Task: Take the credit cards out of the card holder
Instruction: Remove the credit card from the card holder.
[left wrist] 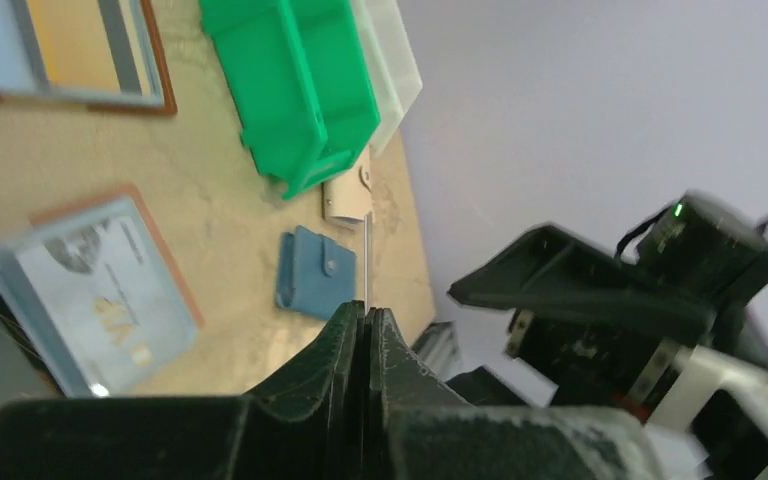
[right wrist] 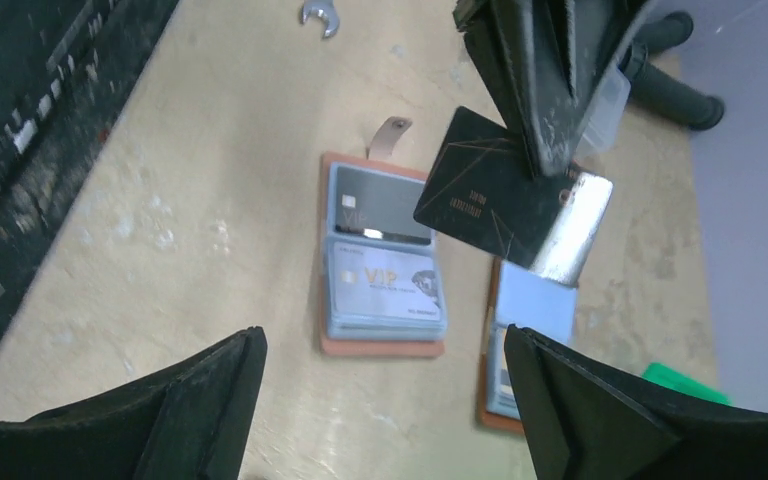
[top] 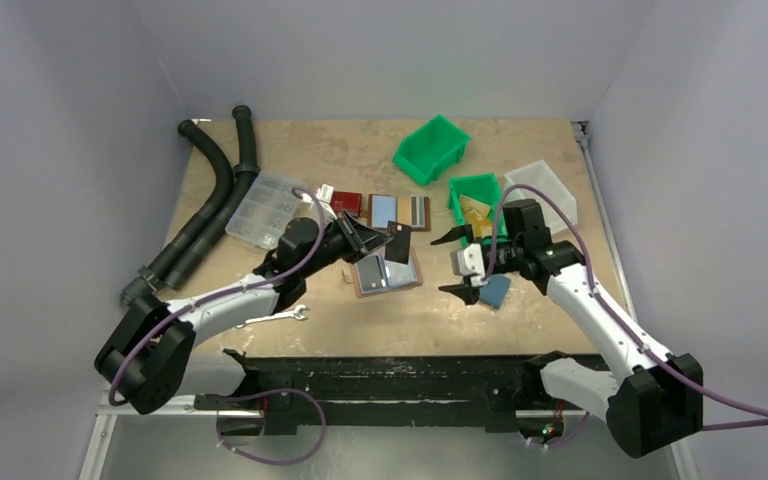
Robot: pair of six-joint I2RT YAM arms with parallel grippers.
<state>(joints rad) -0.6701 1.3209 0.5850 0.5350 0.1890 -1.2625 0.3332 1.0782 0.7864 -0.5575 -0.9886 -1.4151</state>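
My left gripper (top: pixel 378 239) is shut on a black credit card (top: pixel 398 243) and holds it in the air above the open brown card holder (top: pixel 387 272). In the left wrist view the card (left wrist: pixel 368 258) shows edge-on between the closed fingers (left wrist: pixel 345 340). In the right wrist view the black card (right wrist: pixel 490 200) hangs from the left fingers (right wrist: pixel 550 90), above the holder (right wrist: pixel 384 345), which has a grey card and a VIP card (right wrist: pixel 388 285) in its sleeves. My right gripper (top: pixel 457 263) is open and empty, just right of the holder, facing the card.
A second open brown holder (top: pixel 400 210) lies behind the first. A blue snap pouch (top: pixel 496 291) lies under my right gripper. Two green bins (top: pixel 430 148) (top: pixel 475 195), a clear bin (top: pixel 543 185), a clear organiser box (top: pixel 265 208), black hoses (top: pixel 210 200) and a wrench (top: pixel 278 318) are around.
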